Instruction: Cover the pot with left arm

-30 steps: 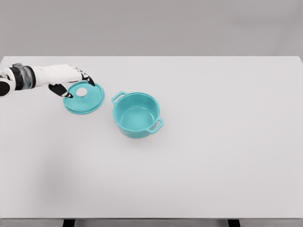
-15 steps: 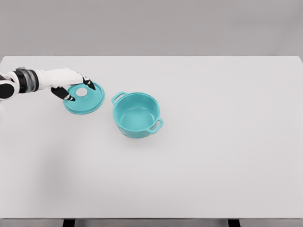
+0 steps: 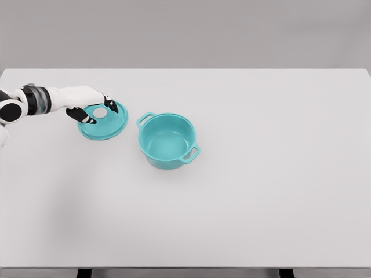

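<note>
**Teal lid under the fingers, pot open beside it**

White forearm and left hand [image 3: 87, 101] come in from the left edge, reaching over the table [image 3: 261, 191]. The dark-tipped fingers [image 3: 110, 104] are open around the small white knob [image 3: 100, 113] at the centre of the teal lid [image 3: 103, 123], thumb below it on the near side and the other tips above it on the far side. They are not yet closed on the knob, with a gap on either side of it; I judge it a grasp still forming. The knob is the only part that lets a hand carry the lid from above, which explains the hand arching over the middle, not the rim.

The lid lies flat on the table, its far-left edge under the palm.

Just to the right of the fingertips, close to the lid's rim but apart from it, stands the teal pot [image 3: 168, 141], upright and empty, one handle pointing back toward the lid and the other toward the near right. Its mouth is uncovered, so the task's main step is not yet done. The next move would call for gripping the knob, lifting the lid level and carrying it rightward over the pot.

The right arm is not visible.
</note>
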Controlling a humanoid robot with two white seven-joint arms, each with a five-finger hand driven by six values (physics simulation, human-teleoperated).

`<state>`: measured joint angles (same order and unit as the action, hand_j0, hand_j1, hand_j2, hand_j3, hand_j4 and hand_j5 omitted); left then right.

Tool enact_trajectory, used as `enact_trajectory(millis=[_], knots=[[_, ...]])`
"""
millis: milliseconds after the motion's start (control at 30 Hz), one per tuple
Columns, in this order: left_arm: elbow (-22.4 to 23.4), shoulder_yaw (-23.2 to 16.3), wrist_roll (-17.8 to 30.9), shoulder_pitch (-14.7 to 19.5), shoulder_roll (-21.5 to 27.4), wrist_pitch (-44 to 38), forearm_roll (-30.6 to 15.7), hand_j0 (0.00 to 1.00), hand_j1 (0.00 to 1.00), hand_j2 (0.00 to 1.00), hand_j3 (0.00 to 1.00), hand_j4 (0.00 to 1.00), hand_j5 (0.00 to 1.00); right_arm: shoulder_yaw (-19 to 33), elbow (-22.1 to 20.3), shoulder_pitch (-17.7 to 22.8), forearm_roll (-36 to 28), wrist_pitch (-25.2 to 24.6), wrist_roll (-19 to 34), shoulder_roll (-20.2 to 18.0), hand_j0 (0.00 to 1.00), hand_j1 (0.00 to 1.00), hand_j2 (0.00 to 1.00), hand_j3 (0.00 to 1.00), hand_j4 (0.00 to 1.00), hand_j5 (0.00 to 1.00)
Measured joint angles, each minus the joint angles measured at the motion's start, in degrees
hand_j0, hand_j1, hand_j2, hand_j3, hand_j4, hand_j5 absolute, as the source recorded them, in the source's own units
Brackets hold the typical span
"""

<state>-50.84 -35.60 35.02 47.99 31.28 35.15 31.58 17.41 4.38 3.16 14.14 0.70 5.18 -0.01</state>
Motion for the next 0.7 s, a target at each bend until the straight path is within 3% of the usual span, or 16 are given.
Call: enact_trajectory(millis=[200, 500, 700], knots=[[0.8, 0.0, 0.0, 0.0, -0.3, 0.0, 0.0, 0.67, 0.67, 0.67, 0.67, 0.67, 0.67, 0.0, 0.0, 0.0, 0.0, 0.0, 0.0, 0.0, 1.00, 1.00, 1.00, 1.00, 1.00, 1.00], [1.3, 0.1, 0.0, 0.0, -0.5, 0.0, -0.1, 0.51, 0.51, 0.51, 0.51, 0.51, 0.51, 0.0, 0.0, 0.0, 0.0, 0.0, 0.0, 0.0, 1.00, 1.00, 1.00, 1.00, 1.00, 1.00], [1.0, 0.2, 0.0, -0.1, -0.3, 0.0, -0.4, 0.51, 0.51, 0.51, 0.51, 0.51, 0.51, 0.0, 0.0, 0.0, 0.0, 0.0, 0.0, 0.0, 1.00, 1.00, 1.00, 1.00, 1.00, 1.00]])
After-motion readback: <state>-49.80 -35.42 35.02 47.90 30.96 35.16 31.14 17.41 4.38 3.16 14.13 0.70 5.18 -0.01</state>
